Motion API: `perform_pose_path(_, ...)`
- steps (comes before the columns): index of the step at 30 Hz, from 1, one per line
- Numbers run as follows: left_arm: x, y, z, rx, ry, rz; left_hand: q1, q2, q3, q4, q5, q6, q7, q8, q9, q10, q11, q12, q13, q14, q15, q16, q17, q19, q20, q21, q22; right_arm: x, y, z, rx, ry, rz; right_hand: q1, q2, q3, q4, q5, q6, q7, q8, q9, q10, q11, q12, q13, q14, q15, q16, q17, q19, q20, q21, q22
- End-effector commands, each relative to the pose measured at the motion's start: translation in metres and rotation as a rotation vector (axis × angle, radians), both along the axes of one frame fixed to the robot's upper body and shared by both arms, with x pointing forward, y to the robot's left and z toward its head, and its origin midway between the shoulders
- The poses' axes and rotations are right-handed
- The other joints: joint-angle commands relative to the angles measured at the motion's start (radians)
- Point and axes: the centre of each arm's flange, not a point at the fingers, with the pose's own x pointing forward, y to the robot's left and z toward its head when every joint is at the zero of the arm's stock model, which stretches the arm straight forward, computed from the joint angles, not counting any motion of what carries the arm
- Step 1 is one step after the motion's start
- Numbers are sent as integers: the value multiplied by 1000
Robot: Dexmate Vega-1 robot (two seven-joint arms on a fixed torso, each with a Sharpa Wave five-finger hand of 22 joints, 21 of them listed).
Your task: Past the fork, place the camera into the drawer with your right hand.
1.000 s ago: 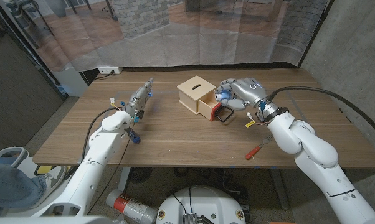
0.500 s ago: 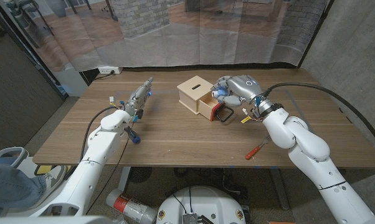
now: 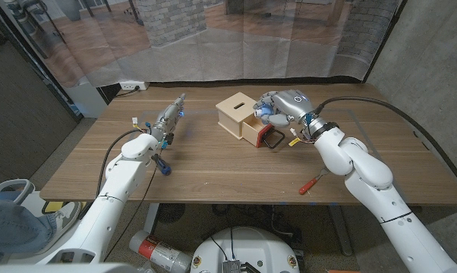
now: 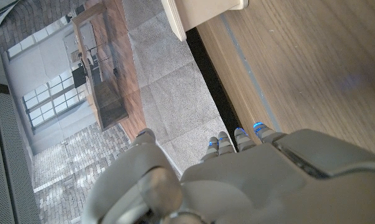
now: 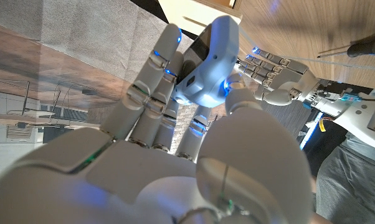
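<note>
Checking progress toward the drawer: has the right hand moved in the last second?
Yes. The right hand, holding the camera, has shifted left toward the wooden box, now over its open drawer.

The camera point(image 5: 211, 59) is a small pale blue-white body with a dark face, held in the fingers point(image 5: 151, 84) of the right hand point(image 3: 286, 105), raised off the surface point(image 3: 228, 163) just above the open drawer point(image 3: 257, 130). The drawer has a reddish front with a dark loop handle and stands pulled out of a light wooden box point(image 3: 237, 111) near the surface's far middle. Whether the camera touches the drawer cannot be told.
</note>
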Motion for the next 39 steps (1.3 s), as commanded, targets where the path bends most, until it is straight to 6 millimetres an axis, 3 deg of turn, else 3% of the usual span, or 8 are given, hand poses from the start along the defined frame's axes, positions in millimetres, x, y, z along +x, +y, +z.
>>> perform_pose_path(1,1,-1,1,-2,-4,0,1,8,-4,4,-2,4,-2,6,5,0,-2,3,4,-4,2,6,4,-5,-3,0,5,12,8,6,-14,20,-8,60,61,-2,1,5,9,-2,-2,4,178,-161,4,4,27,-82,1,2,-4,-27,8,-1)
perform_pose_path(39,8,0,2,-2,2,-2,2,10,-7,4,-2,5,-2,6,5,1,-1,3,4,-4,1,6,4,-8,-4,0,5,45,34,24,-30,85,-37,61,64,-9,2,4,9,-2,-5,6,189,-159,-10,6,39,-82,-2,6,-3,-27,23,-3)
